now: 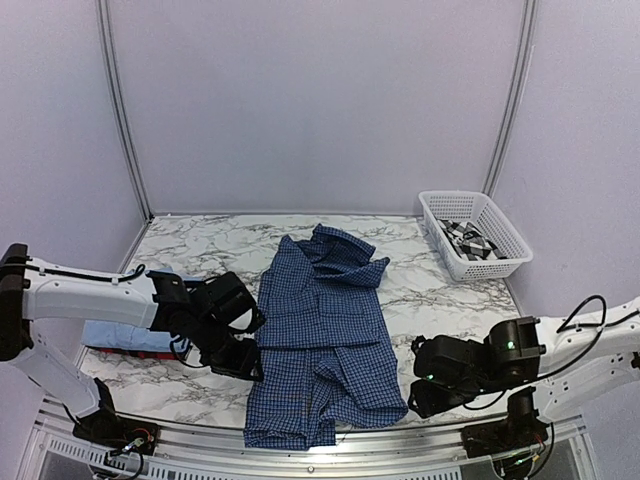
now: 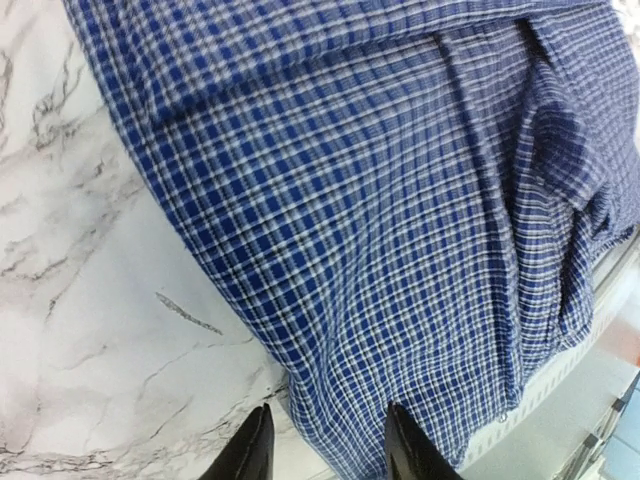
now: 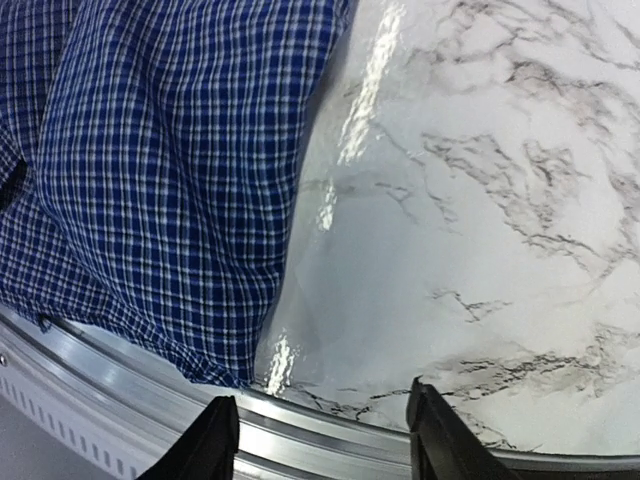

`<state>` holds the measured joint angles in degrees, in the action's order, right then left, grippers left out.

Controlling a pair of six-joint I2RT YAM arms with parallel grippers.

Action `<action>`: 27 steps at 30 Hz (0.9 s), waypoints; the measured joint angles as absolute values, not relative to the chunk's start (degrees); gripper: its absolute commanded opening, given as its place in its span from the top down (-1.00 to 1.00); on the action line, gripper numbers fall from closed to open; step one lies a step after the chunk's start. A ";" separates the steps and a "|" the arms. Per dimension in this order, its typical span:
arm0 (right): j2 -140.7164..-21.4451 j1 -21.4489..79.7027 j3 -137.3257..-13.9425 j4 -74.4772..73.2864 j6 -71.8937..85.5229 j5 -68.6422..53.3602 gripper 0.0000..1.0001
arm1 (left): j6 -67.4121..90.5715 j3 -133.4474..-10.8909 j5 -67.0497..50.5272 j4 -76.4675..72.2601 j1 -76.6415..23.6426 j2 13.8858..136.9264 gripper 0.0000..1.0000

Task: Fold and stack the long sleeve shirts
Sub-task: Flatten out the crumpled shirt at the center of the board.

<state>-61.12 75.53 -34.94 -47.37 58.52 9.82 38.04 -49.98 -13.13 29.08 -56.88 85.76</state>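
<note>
The navy fine-check shirt [image 1: 320, 340] lies lengthwise in the middle of the marble table, collar at the far end, its lower hem reaching the front rail. My left gripper [image 1: 250, 362] stands at its left edge. In the left wrist view that gripper [image 2: 328, 445] is open, its fingertips [image 2: 250, 450] straddling the cloth's [image 2: 380, 200] edge without pinching it. My right gripper [image 1: 415, 395] is just right of the shirt's lower corner. Its wrist view shows it [image 3: 320, 435] open over bare marble and the front rail, the shirt [image 3: 160, 180] to its left. A folded light blue shirt [image 1: 120, 335] lies behind the left arm, a dark red one [image 1: 150, 353] peeking under it.
A white lattice basket [image 1: 490, 265] stands at the back right with a black-and-white checked shirt [image 1: 468, 240] inside. The metal front rail [image 3: 330, 440] runs right below my right gripper's fingers. White walls close the table in on three sides.
</note>
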 measured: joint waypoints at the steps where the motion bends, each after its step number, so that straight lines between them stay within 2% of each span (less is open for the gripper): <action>1: -60.90 75.02 -35.83 -48.36 58.37 10.50 -0.12 | 37.69 -50.65 -12.38 29.61 -56.73 85.19 0.15; 9: -62.50 64.62 -43.75 -47.94 50.30 14.22 -0.12 | 32.21 -61.19 -6.48 32.23 -49.19 85.12 0.06; 16: -70.81 53.34 -49.01 -35.46 37.74 12.82 -0.10 | 23.42 -74.13 -5.98 30.76 -42.04 98.04 -0.04; 27: -92.33 46.65 -59.70 -17.30 26.20 4.01 -0.04 | 11.46 -91.94 -12.47 26.94 -39.29 117.54 -0.32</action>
<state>-92.33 46.65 -59.70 -17.30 26.20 4.01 11.46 -91.94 -12.47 26.94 -39.29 117.54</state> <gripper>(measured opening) 0.525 0.627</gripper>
